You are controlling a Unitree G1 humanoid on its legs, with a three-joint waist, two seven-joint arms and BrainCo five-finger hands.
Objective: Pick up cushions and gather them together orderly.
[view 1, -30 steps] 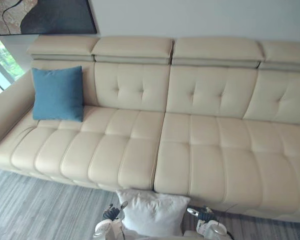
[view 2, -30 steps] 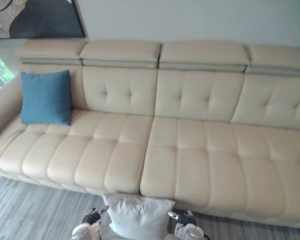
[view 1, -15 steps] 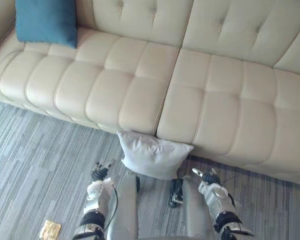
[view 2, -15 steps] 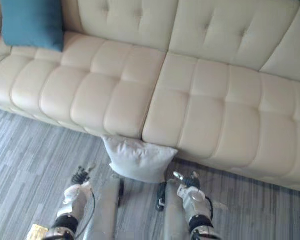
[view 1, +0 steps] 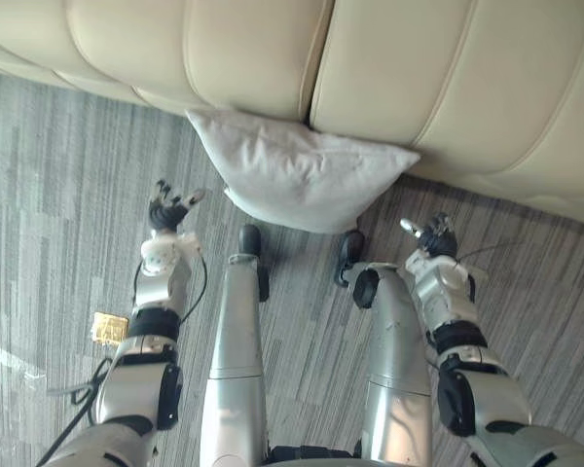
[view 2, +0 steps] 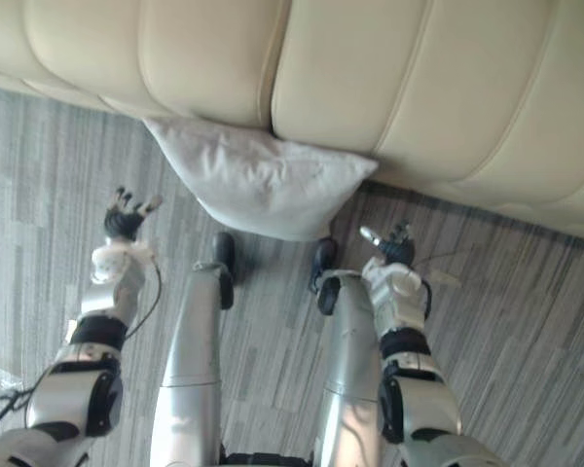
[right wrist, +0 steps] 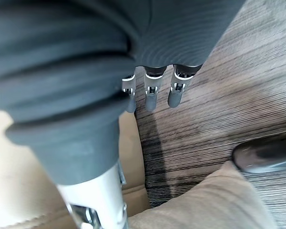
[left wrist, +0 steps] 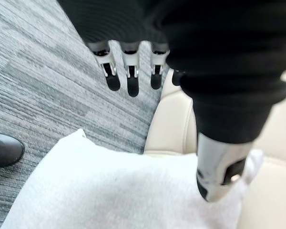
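Cushion: We found the white cushion (view 1: pixel 302 175) lying on the floor (view 1: pixel 58 175). Its far edge was tucked against the front edge of the cream sofa (view 1: pixel 419 68), just below the seam between two seat sections.
Left hand: Our left hand (view 1: pixel 167 209) hovered over the floor near the cushion's left corner without touching it. Its fingers (left wrist: pixel 128 86) were straight and apart, holding nothing.
Right hand: Our right hand (view 1: pixel 430 236) hung near the cushion's right corner, apart from it. Its fingers (right wrist: pixel 150 98) were straight and empty.
Open room: Carpet lay open on both sides of the cushion, while the sofa front closed off the far side. A small yellowish scrap (view 1: pixel 108 328) lay on the floor beside our left arm.
Change: Since half a second before, our view had tipped down and drawn closer to the sofa's front edge. The cushion had kept its place against the sofa, and both hands still flanked it.
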